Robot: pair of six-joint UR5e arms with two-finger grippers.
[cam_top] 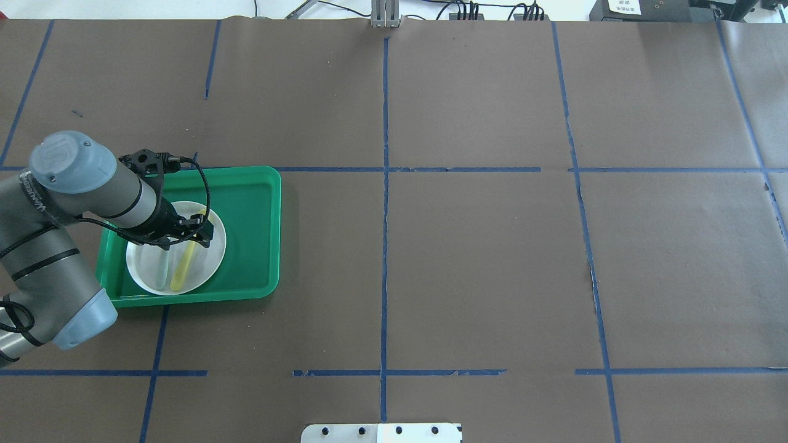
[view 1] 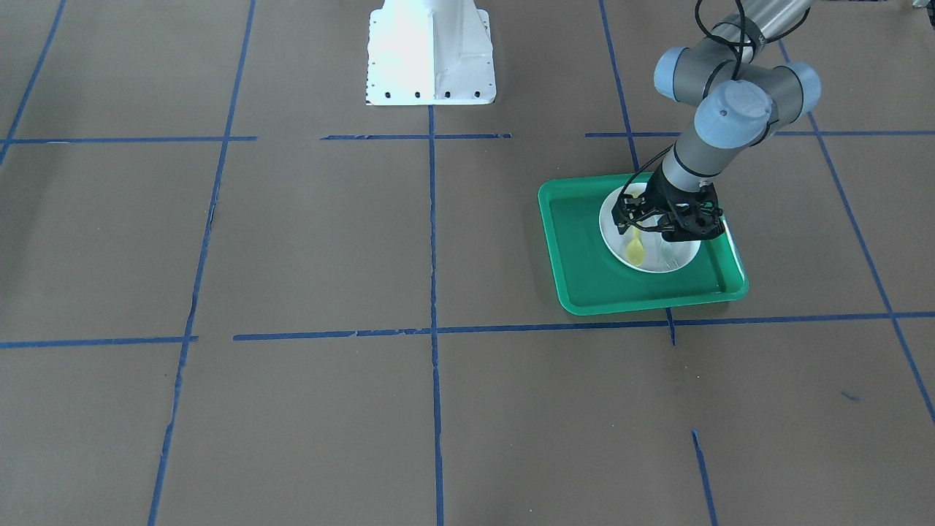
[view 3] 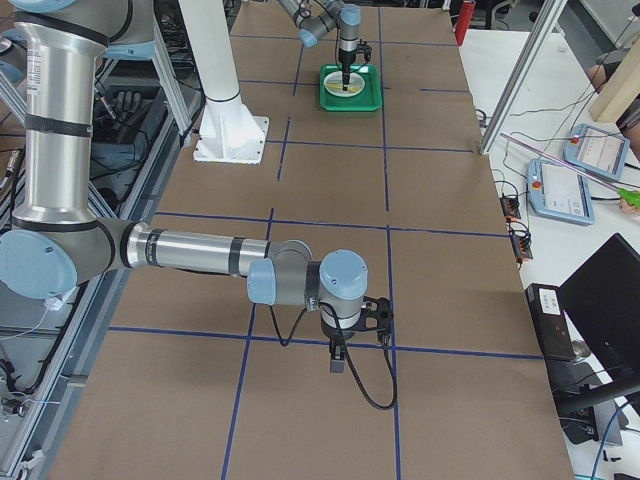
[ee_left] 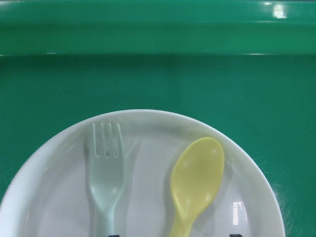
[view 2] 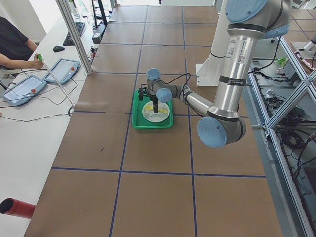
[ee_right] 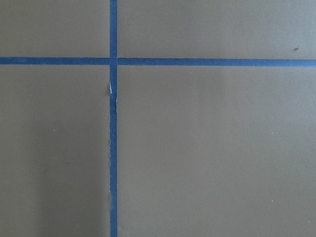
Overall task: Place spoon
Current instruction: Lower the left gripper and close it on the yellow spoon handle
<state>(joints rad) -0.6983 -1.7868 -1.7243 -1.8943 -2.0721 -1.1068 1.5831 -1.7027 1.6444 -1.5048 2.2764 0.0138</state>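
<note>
Left pincer (cam_top: 186,236) hangs low over the white plate (ee_left: 148,192), which sits in the green tray (ee_left: 158,79) on the tabletop (ee_right: 207,148). The left wrist cam shows only two dark fingertips (ee_left: 112,235) at the bottom edge. They're spread wide, one either side of the handle of the spoon (ee_left: 196,180), with nothing clamped. I read the jaws as parted and empty. The spoon lies on the plate just beside the fork (ee_left: 106,173), roughly parallel and not touching it, bowl pointing toward the tray wall at the top of the wrist view. It looks to rest on the plate surface with its bowl inside the rim. That makes sense as a pick-up spot, since the raised rim stops it sliding off and the gap means the fork isn't disturbed. The pincer is lined up along the handle, which is the slim part a two-finger grip can manage. The spoon is pale yellow plastic, slightly glossy, with an oval bowl tapering to a narrow flat handle. The handle end shows clear of the pincer. My judgement is that a grasp is under way and the jaws are closing around the handle. Right pincer (view 3: 338,355) is parked well away over bare tabletop and shows only in the side view, so I can't tell if it's parted or closed.
</note>
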